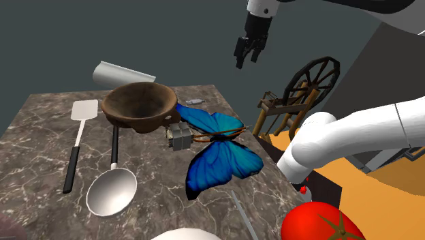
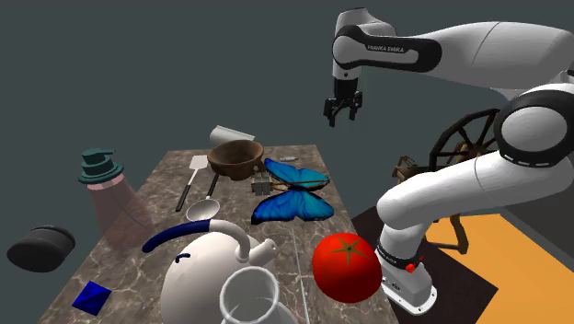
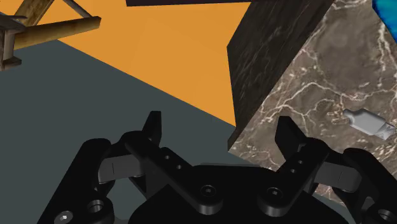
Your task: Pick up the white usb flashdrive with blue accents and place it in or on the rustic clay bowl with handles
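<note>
usb flashdrive [image 3: 369,122]: small, pale grey-white, oblong body with a narrower plug at one end. lying flat on the dark brown marble table top [image 1: 41,136] with white veining, close to its far corner. in the shoulder view, placed behind the brown rustic clay bowl with handles [image 1: 112,102], toward that view's right, near the upper wing of the large blue butterfly figure [image 1: 218,146]. apart from the bowl, not inside it.

all-black two-finger gripper [image 1: 246,63]: released, fingers spread wide, nothing between them. suspended high above the table's far corner, well apart from the flashdrive and the bowl.

surface, shoulder view:
- white slotted spatula with black handle [image 1: 83,112] and silver ladle with black handle [image 1: 112,191], lying side by side, on that view's left and nearer than the bowl.
- small grey boxy item [image 1: 180,136], just beside the butterfly figure.
- pale grey cylinder [image 1: 122,73], lying on its side behind the bowl.

surface, second exterior view:
- white teapot with blue handle [image 2: 212,267] at the near end.
- pink bottle with teal cap [image 2: 101,184] at that view's left.
- glossy red tomato [image 2: 345,267] by the table's right edge.

room: orange floor [image 1: 388,204] next to a plain grey floor, dark grey backdrop, wooden spinning wheel [image 1: 310,82] standing beside the table.
</note>
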Tool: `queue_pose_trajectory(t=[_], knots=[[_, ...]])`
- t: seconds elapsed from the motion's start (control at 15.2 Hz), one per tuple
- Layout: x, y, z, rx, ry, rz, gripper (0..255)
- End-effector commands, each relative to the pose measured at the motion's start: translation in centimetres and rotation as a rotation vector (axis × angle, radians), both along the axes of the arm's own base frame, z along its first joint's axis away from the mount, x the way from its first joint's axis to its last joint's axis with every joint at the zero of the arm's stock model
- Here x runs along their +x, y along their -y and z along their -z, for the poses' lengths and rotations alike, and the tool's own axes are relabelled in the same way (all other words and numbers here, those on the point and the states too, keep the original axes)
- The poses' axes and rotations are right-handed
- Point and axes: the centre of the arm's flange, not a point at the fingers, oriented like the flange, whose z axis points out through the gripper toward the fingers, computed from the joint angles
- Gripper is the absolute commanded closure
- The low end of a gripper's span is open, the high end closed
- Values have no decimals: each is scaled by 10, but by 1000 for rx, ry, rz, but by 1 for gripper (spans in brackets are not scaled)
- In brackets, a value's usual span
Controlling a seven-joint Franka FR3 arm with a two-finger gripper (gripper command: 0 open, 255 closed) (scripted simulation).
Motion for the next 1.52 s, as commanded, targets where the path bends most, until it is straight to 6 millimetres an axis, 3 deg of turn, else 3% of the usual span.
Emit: queue_pose_trajectory(t=[0.0,1.06,1.45], knots=[[0,0,0,0,0,0,0],[66,-174,81,70,-13,131,0],[68,-178,109,72,-13,134,0]])
